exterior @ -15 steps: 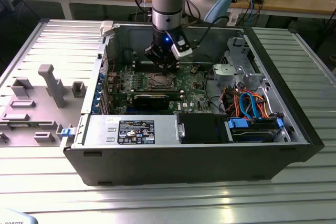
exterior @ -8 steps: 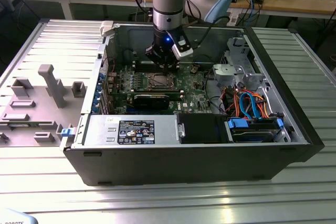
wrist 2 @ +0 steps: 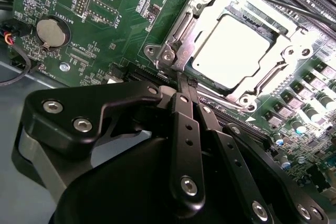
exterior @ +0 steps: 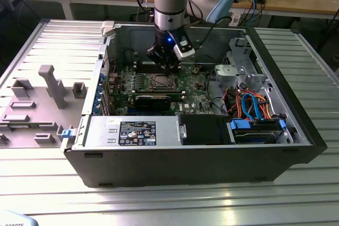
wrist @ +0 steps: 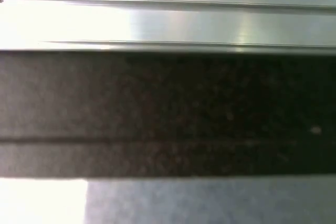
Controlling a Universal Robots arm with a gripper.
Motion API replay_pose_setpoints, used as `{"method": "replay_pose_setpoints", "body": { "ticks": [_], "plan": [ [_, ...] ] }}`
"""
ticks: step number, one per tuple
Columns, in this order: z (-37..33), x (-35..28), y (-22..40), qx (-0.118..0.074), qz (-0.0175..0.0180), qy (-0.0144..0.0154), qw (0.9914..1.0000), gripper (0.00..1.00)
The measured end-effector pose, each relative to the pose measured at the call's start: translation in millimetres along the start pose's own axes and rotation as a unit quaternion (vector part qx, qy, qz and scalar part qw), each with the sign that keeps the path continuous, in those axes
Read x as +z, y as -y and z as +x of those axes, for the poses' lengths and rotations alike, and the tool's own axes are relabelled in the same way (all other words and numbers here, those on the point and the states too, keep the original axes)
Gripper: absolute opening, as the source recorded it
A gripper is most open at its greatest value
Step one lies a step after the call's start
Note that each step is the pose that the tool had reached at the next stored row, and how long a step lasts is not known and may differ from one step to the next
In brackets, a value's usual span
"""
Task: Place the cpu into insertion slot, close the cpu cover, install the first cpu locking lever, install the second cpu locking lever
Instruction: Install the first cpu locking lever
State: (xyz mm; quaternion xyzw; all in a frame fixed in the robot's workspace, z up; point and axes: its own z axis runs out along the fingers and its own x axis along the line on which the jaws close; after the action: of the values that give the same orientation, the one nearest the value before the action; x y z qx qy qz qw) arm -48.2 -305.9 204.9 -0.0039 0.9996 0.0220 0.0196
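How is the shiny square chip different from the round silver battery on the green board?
The cpu is square, while the coin battery is round. The cpu looks much bigger than the battery in the second wrist view. The cpu sits inside a silver metal frame, the cpu cover, closed over its edges; the battery sits alone in a small round holder. The hand is close to the cpu's corner, further from the battery. Both are flat, silvery and on the green board.

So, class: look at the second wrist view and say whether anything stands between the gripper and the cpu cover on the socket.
Nothing visible does. In the second wrist view the gripper, its fingers together, points at the near corner of the cpu cover, which lies down over the cpu. The socket's metal lever and a black slot on the green motherboard lie around that corner.
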Motion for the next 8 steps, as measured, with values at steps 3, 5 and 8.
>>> {"method": "replay_pose_setpoints", "body": {
  "ticks": [3,5,8],
  "plan": [
    [0.0,0.2,0.0,0.000,0.0031,-0.0001,1.00000,0.11],
    [0.0,0.3,0.1,0.000,0.0037,-0.0002,0.99999,0.11],
    [0.1,1.5,0.1,0.000,0.0064,-0.0001,0.99998,0.11]
  ]
}}
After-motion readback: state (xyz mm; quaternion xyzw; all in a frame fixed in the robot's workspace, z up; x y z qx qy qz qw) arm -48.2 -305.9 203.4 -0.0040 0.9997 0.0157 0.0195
